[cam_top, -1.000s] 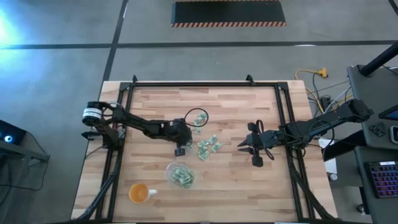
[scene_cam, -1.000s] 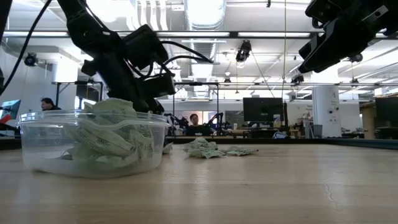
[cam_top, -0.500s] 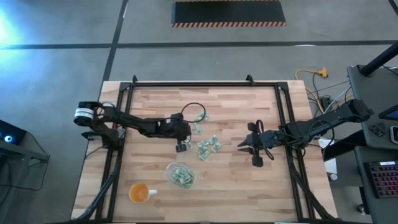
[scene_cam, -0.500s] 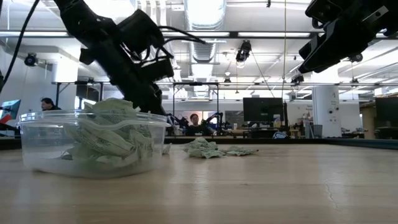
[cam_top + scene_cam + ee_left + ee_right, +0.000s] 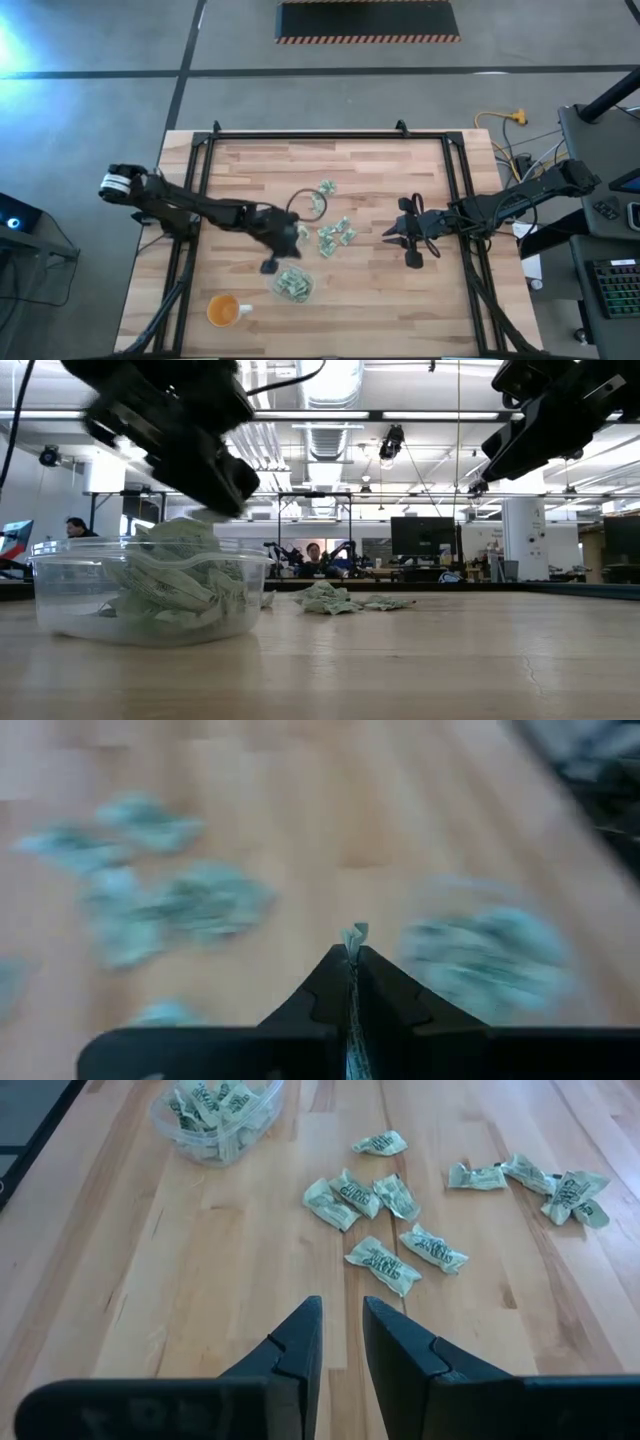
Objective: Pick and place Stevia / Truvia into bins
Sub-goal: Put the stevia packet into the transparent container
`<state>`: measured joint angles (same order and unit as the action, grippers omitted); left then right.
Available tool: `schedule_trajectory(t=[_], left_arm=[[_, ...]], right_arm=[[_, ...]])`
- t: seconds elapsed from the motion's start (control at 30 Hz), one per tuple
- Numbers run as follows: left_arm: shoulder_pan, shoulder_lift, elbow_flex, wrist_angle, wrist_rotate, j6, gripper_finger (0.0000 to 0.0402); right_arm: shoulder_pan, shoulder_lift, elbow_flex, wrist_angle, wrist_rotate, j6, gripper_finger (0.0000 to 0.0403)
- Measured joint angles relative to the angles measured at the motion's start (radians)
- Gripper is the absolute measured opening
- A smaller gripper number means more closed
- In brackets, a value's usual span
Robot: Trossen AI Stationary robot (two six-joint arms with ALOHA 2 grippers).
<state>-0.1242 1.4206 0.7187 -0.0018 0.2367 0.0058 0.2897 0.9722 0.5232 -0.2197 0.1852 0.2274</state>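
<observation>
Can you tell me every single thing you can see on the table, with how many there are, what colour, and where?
Loose packets: about ten, pale green and white, scattered mid-table.
Tub: one, clear, near front edge, piled with packets.
Orange cup: one, front-left corner of the table.
Black cable loop: one, mid-table beside the packets.
Table: one, light wood, black frame.
Left end effector: dark, shut on one packet, just beside the tub.
Right end effector: dark, fingers slightly apart, empty, hovering right of the packets.

arms: dark, slender, jointed | left arm (image 5: 190,207): silver-white base cap | fingers (image 5: 290,1350): black, wedge-shaped
</observation>
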Motion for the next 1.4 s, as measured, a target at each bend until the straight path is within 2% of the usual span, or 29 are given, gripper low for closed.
schedule_trajectory(t=[0.13, 0.33, 0.63, 0.73, 1.0, 1.13, 1.3, 1.4], left_arm=[[-0.066, 0.003, -0.009, -0.003, 0.077, 0.001, 0.0001], [-0.118, 0.051, -0.012, -0.003, 0.079, 0.002, 0.0001], [-0.118, 0.056, -0.012, -0.018, 0.077, 0.008, 0.0004], [-0.118, 0.055, -0.012, -0.016, 0.066, 0.016, 0.0025], [-0.118, 0.054, -0.012, -0.016, 0.044, 0.026, 0.0112], [-0.117, 0.033, -0.012, -0.020, 0.040, 0.025, 0.0131], [-0.115, -0.039, 0.021, -0.084, -0.045, 0.024, 0.0132], [-0.114, -0.098, 0.025, -0.096, -0.146, 0.014, 0.0132]], right_arm=[[0.000, 0.004, -0.001, 0.011, 0.000, 0.000, 0.0068], [0.000, 0.024, -0.003, 0.032, 0.000, -0.003, 0.0068], [0.000, 0.075, -0.004, 0.054, 0.000, -0.022, 0.0068], [0.000, 0.101, -0.004, 0.068, 0.000, -0.026, 0.0068], [0.000, 0.194, -0.004, 0.172, -0.001, -0.104, 0.0068], [-0.002, 0.264, -0.004, 0.278, -0.001, -0.185, 0.0068], [-0.013, 0.389, 0.001, 0.418, -0.001, -0.281, 0.0068], [-0.033, 0.469, 0.026, 0.437, -0.001, -0.327, 0.0068]])
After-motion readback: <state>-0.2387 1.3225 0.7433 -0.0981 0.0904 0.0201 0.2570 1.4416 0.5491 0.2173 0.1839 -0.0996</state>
